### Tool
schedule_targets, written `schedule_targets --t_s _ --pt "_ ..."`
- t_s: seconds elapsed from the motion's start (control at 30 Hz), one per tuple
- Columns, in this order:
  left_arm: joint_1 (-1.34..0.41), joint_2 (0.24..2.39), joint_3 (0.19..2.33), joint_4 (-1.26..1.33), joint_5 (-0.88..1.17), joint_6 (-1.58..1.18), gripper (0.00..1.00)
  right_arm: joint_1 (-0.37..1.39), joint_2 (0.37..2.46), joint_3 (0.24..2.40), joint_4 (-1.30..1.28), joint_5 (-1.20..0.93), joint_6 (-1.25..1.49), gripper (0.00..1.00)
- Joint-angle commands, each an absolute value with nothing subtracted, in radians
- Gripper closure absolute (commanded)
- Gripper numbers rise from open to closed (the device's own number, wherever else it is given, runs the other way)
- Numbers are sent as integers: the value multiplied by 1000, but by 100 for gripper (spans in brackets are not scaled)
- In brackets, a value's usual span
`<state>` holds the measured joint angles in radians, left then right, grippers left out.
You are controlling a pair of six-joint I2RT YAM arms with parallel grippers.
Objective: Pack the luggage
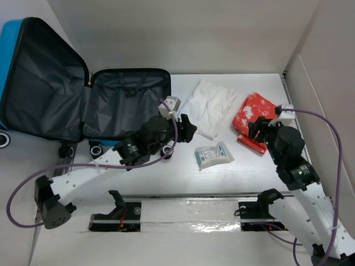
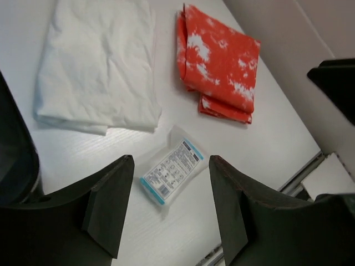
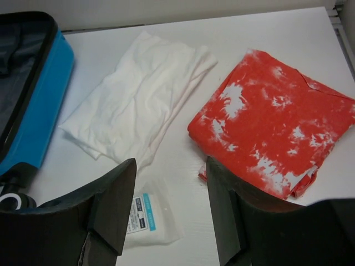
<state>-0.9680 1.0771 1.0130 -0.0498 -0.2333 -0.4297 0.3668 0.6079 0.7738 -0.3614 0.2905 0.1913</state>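
The luggage (image 1: 50, 83) lies open at the back left, blue shell outside, black lining in both halves; its blue side (image 3: 44, 100) also shows in the right wrist view. On the table lie a folded white cloth (image 1: 208, 105) (image 2: 100, 61) (image 3: 138, 105), a folded red-and-white cloth (image 1: 254, 119) (image 2: 222, 61) (image 3: 272, 133) and a clear packet with a blue-edged label (image 1: 213, 155) (image 2: 172, 172) (image 3: 150, 219). My left gripper (image 1: 188, 128) (image 2: 171, 160) hangs open and empty by the white cloth's near-left edge. My right gripper (image 1: 256, 128) (image 3: 171, 162) is open and empty over the red cloth's near-left edge.
White walls close the table at the back and right. A metal rail (image 1: 188, 197) runs along the near edge between the arm bases. The luggage's wheels (image 1: 95, 148) face the table's near edge. The right arm's black body (image 2: 338, 83) shows at the right edge of the left wrist view.
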Motion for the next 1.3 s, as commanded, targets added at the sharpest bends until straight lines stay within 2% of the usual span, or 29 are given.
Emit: schedule_targets --t_s 0.0,0.07,0.13,0.17,0.2,0.27,0.37,0.4,0.43,0.47,0.5,0.57,0.6,0.63,0.67,0.7,0.77,0.87,0.97,1.0,1.07,1.1,1.27 --pt "-1002 1132 976 46 -181 -442 46 360 577 834 -376 282 173 40" --pt "-1011 1169 982 58 -163 -428 47 360 561 842 -377 285 173 40" --pt "-1011 1195 980 87 -118 -394 57 360 539 848 -376 288 164 64" --pt "-1011 1218 974 122 -114 -390 62 360 534 854 -379 290 160 83" --pt "-1022 1232 957 141 -115 -379 82 360 529 870 -386 299 156 100" --pt "-1058 1284 948 175 -169 -339 97 360 515 888 -396 301 144 100" --pt "-1089 1375 959 208 -176 -273 100 360 499 916 -406 310 140 100" --pt "-1101 1403 971 219 -160 -255 87 360 496 920 -407 316 140 100" --pt "-1101 1431 983 221 -108 -238 79 360 492 928 -408 316 140 100" --pt "-1101 1495 995 215 -91 -224 70 360 485 930 -410 319 138 97" --pt "-1112 1526 1026 210 -83 -203 52 360 482 928 -410 316 140 86" --pt "-1112 1606 1057 192 -63 -183 38 360 479 910 -403 311 137 70" --pt "-1112 1632 1081 192 -51 -167 30 360 480 904 -400 302 133 57" --pt "-1112 1656 1094 192 -45 -163 28 360 483 900 -402 295 133 52" --pt "-1112 1705 1115 192 -32 -155 25 360 485 896 -403 279 133 42" --pt "-1112 1732 1130 187 -32 -155 24 360 483 894 -403 275 133 38" --pt "-1112 1807 1161 161 -55 -150 24 360 482 890 -400 268 126 34" --pt "-1112 1891 1187 179 -110 -143 24 360 476 890 -402 249 121 34" --pt "-1112 1988 1233 144 -110 -129 35 360 471 881 -397 239 121 34" --pt "-1121 2006 1245 138 -107 -127 58 360 471 877 -399 239 121 34" --pt "-1121 2025 1241 138 -83 -130 83 360 465 880 -403 242 123 34" --pt "-1121 2017 1223 144 -78 -150 100 360 462 882 -403 250 121 34" --pt "-1131 1800 1141 176 -126 -202 100 360 448 887 -388 258 123 35"
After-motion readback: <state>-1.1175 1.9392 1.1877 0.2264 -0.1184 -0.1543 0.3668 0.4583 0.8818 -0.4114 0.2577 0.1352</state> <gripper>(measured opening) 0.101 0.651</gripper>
